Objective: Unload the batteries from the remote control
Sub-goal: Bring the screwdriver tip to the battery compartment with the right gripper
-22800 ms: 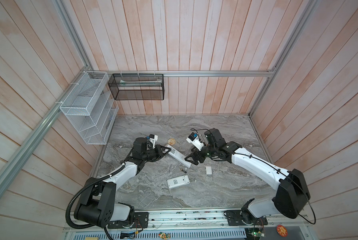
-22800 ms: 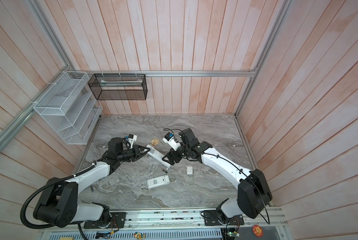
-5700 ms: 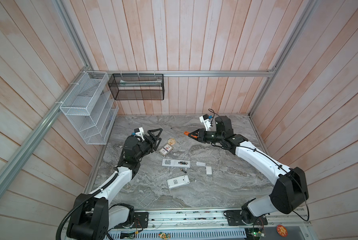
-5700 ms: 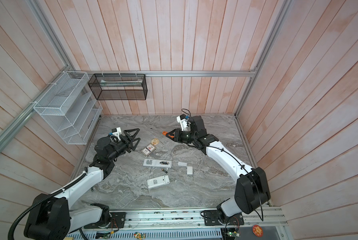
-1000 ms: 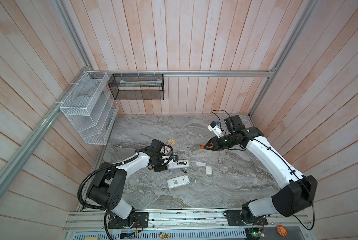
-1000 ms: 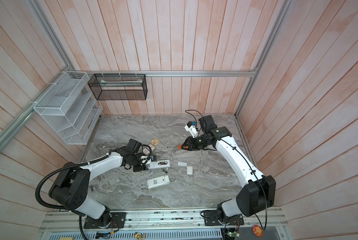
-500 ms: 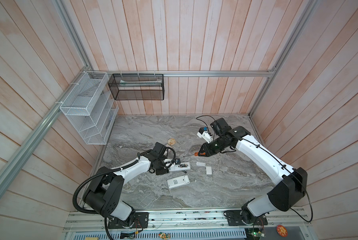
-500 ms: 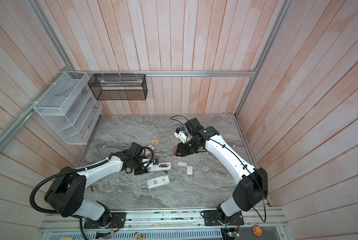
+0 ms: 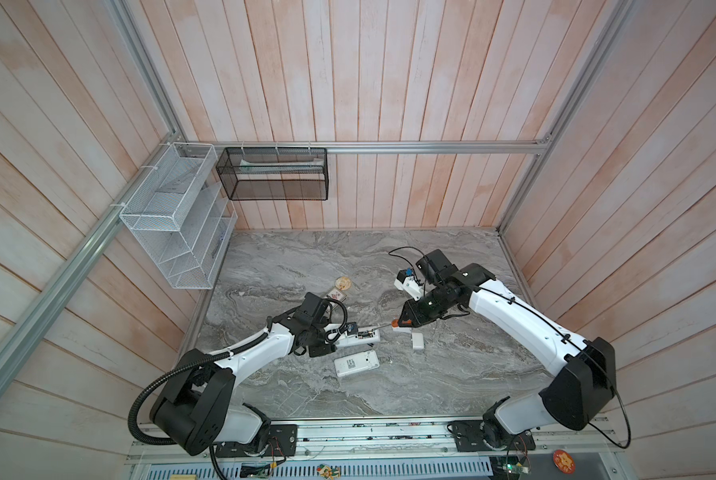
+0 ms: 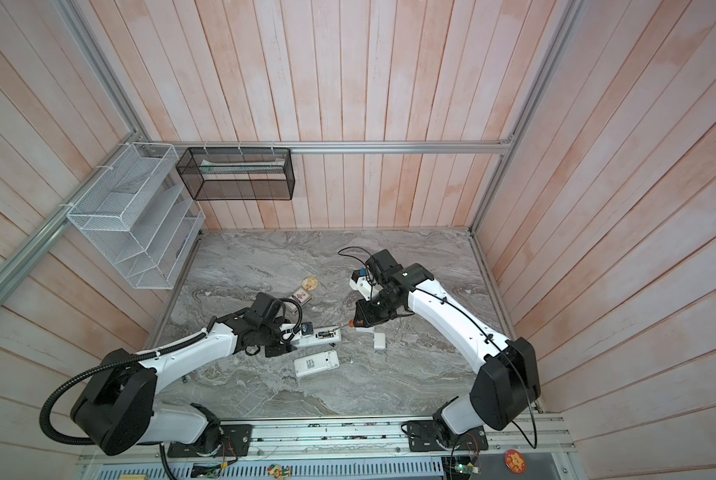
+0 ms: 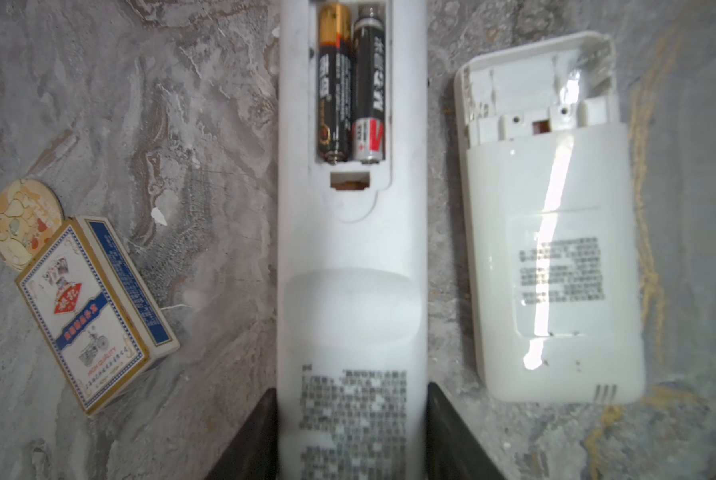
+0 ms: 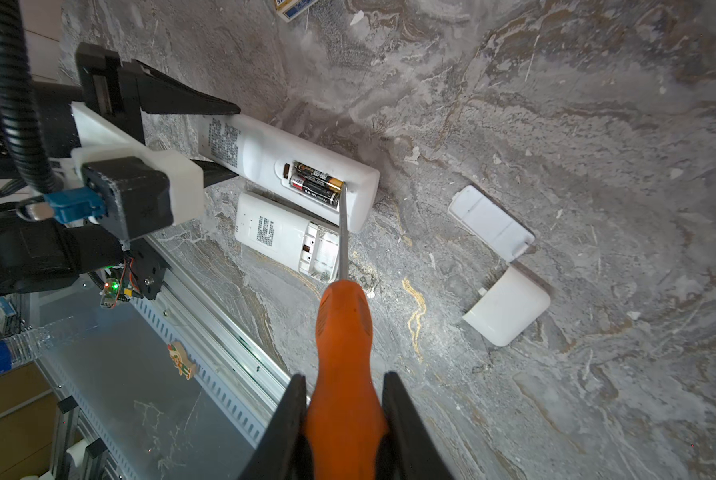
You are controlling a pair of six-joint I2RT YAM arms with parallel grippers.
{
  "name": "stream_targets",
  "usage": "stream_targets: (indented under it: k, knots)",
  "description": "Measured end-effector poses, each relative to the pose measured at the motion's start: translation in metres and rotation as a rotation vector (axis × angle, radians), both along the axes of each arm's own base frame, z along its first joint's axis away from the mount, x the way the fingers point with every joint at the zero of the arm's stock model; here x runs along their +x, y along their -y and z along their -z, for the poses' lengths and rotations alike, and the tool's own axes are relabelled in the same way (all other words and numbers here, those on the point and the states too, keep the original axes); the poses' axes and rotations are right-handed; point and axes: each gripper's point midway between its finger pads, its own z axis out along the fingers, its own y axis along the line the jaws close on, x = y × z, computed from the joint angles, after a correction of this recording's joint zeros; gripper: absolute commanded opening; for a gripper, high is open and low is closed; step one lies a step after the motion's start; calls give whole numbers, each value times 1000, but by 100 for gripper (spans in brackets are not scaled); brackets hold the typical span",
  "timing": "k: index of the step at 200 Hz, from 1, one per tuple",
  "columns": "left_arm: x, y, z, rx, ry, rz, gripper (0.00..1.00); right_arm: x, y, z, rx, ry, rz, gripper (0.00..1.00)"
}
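The unloading looks barely under way. In the lower middle of both top views, the left end effector [image 11: 351, 388] is clamped on one end of a long white remote control [image 11: 350, 291]. The remote lies back-up on the tabletop [image 9: 431, 374] with its cover off. Both batteries [image 11: 350, 83] lie side by side in its bay, so neither is out yet.

From the right, a screwdriver [image 12: 342, 332] reaches in, its tip at the golden end of one battery. The right end effector [image 12: 344, 382] is closed tight on the orange handle. As I read it, the step in hand is prying that battery up, and after that both have to come out.

The containers, left to right:
- **White wire rack** [image 9: 173, 216], upper left on the side wall: I cannot tell what its shelves hold.
- **Black mesh basket** [image 9: 273, 174], on the back wall: it holds something long and pale, too small to name.
- **Remote control's bay:** it holds the two batteries.
- **Shorter second remote** [image 9: 356, 363], just below: its bay is open and empty.

Right of these, two loose covers [image 12: 491, 222] lie on the tabletop.
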Motion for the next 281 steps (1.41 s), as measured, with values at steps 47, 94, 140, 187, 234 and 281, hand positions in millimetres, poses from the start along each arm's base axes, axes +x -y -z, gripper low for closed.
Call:
stream_targets:
  k: [47,94,140,187,234,281]
  knots:
    - [-11,-5,9,-1,-13,-6,21,0,1,-1,-11,29,-16,8]
    - [-13,-6,14,-10,-22,-28,16,-3,0,-1,-14,46,-47,8]
    - [-15,-3,18,-24,-31,-48,14,-6,-3,3,-14,48,-65,8]
    - [-11,0,14,5,-63,-49,14,-5,1,5,-40,64,-76,7]
    - [2,3,-3,29,-43,-41,13,-5,5,8,-68,70,-93,7]
    - [-7,0,1,61,-72,-29,10,-2,6,12,-87,71,-94,7]
